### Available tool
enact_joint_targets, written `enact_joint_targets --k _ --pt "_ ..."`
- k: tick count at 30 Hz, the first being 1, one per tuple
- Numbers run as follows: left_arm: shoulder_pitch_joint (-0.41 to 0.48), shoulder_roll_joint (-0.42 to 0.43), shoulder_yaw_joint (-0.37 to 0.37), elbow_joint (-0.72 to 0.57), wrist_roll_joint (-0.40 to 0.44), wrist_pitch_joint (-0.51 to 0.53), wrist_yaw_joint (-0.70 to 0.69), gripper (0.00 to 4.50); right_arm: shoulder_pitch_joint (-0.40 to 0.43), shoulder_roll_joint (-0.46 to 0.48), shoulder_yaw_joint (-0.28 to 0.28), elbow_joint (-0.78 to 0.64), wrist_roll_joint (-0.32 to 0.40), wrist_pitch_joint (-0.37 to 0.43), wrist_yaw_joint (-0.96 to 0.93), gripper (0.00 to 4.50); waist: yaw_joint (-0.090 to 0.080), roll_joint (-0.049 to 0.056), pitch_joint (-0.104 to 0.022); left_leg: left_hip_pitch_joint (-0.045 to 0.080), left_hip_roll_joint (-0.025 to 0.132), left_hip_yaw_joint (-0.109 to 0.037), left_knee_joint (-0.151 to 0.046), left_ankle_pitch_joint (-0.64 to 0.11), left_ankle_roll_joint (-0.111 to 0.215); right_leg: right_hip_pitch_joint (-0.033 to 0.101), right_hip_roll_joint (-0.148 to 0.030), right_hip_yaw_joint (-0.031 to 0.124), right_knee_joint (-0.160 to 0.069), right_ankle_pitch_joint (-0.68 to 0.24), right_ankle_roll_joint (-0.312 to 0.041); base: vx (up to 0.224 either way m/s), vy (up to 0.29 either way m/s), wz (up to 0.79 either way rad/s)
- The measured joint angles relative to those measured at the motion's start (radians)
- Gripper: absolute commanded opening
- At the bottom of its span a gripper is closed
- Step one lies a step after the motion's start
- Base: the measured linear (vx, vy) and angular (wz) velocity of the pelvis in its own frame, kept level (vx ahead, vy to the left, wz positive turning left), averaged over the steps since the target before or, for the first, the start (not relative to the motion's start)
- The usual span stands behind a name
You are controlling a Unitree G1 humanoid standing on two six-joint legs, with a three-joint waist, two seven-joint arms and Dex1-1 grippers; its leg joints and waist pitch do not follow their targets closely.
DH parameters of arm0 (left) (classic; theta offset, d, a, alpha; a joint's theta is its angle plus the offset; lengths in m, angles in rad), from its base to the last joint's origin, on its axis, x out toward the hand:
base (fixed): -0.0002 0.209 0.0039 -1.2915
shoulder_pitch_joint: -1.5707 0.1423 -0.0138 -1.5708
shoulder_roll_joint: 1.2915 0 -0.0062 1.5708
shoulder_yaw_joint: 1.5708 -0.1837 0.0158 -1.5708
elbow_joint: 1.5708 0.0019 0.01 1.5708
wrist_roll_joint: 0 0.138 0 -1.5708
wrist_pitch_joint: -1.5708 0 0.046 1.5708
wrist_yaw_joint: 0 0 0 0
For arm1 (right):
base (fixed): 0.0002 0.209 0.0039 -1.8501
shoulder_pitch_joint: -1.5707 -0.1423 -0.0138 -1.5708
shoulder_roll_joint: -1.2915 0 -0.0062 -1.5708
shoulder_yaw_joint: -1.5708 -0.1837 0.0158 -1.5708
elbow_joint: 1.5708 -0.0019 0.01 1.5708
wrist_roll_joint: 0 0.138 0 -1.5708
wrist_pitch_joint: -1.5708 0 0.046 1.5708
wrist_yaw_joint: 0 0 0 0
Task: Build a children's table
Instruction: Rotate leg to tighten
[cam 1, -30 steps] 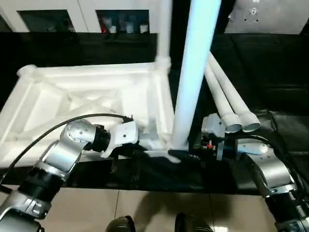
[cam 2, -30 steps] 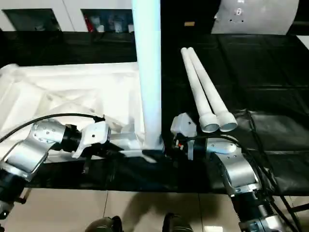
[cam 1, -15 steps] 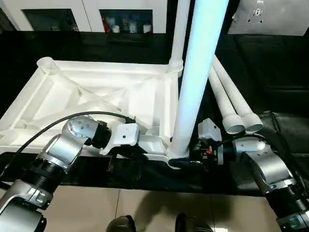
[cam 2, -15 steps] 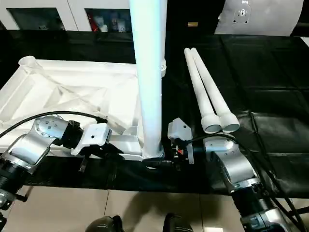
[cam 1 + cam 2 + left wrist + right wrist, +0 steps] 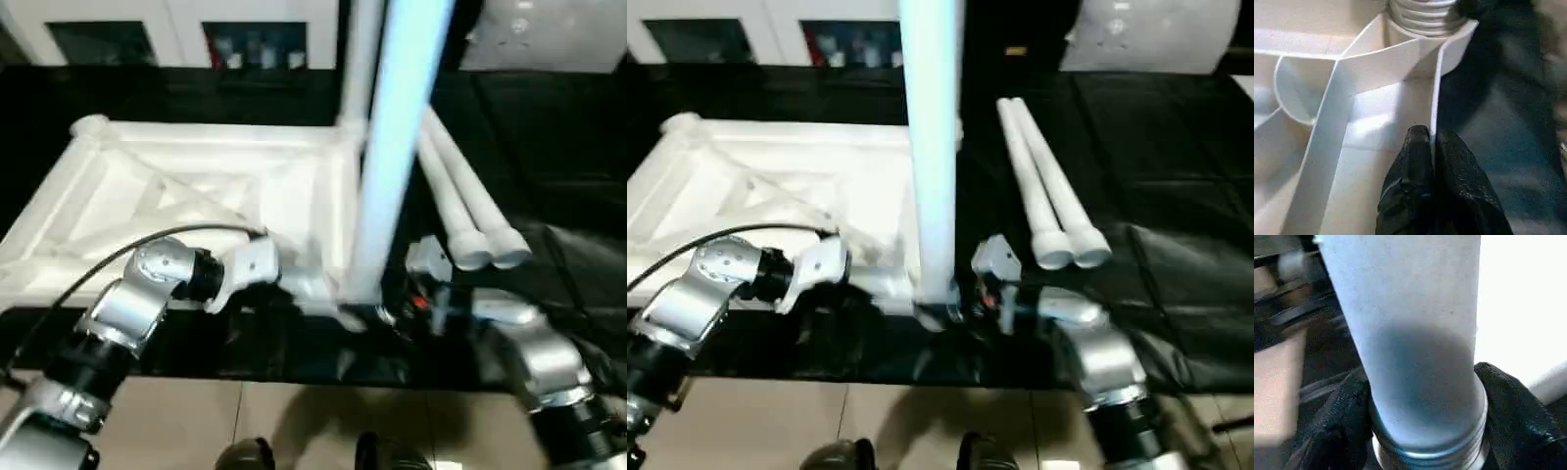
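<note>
Right gripper (image 5: 1425, 431) apparently clasps upright leg (image 5: 933, 147).

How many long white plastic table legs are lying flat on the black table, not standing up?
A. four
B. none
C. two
C: two white tube legs lie side by side on the black table, to the right of the upside-down white tabletop, while other legs stand upright in its corner sockets.

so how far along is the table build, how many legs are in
Done: one leg stands upright in the far corner socket of the upside-down table top. In hand: a second leg stands at the near corner, the right gripper around its base, while the left gripper pinches the top's rim wall. Left: two legs lie on the black cloth, and two sockets are unfilled.
</note>
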Motion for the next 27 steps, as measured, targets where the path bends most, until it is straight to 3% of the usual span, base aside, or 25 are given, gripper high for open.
enact_joint_targets --k 6,14,15,16,17,23,27 --pt "0.04 -0.189 0.057 -0.105 0.048 0.236 0.282 0.0 -0.048 0.182 -0.089 0.05 -0.078 0.019 -0.382 2.76 -0.038 -0.002 0.001 0.0 -0.001 0.001 0.001 0.0 0.0 -0.001 -0.001 0.001 -0.002 0.0 0.0 0.0 0.0 0.0" --pt "0.055 -0.39 0.051 -0.177 0.131 0.384 0.556 0.0 -0.118 0.33 -0.135 0.121 -0.175 -0.026 -0.73 2.76 -0.033 0.0 0.0 -0.002 -0.002 0.001 -0.004 0.0 0.001 -0.002 -0.001 0.001 -0.003 -0.001 0.003 0.0 0.0 0.0" --pt "0.057 -0.393 0.046 -0.182 0.133 0.387 0.563 0.0 -0.118 0.336 -0.14 0.122 -0.181 -0.031 -0.735 2.76 -0.032 0.0 0.0 -0.002 -0.002 0.001 -0.005 0.0 0.002 -0.003 -0.001 0.001 -0.003 -0.002 0.003 0.0 0.0 0.0" --pt "0.058 -0.394 0.043 -0.188 0.134 0.39 0.57 0.0 -0.119 0.339 -0.14 0.122 -0.184 -0.035 -0.74 3.32 -0.032 0.0 0.0 -0.002 -0.002 0.001 -0.005 0.001 0.005 -0.003 -0.001 0.001 -0.003 -0.001 0.002 0.0 0.0 0.0" --pt "0.06 -0.394 0.041 -0.192 0.135 0.391 0.575 0.0 -0.118 0.341 -0.14 0.122 -0.184 -0.039 -0.743 3.46 -0.032 0.0 0.0 -0.002 -0.002 0.001 -0.006 0.001 0.006 -0.003 -0.001 0.0 -0.003 0.0 0.001 0.0 0.0 0.0" --pt "0.059 -0.352 0.042 -0.201 0.135 0.381 0.579 0.0 -0.087 0.356 -0.115 0.112 -0.181 -0.062 -0.699 3.93 -0.048 0.0 0.0 -0.003 -0.001 0.0 -0.008 0.001 0.006 -0.005 0.001 0.0 -0.003 0.0 0.001 0.0 0.0 0.0" --pt "0.06 -0.284 0.035 -0.201 0.118 0.345 0.506 0.0 -0.052 0.29 -0.093 0.086 -0.148 -0.076 -0.596 4.38 -0.051 0.0 0.0 -0.003 0.0 0.0 -0.008 0.001 0.006 -0.005 0.001 0.0 -0.002 -0.001 0.001 0.0 0.0 0.0"
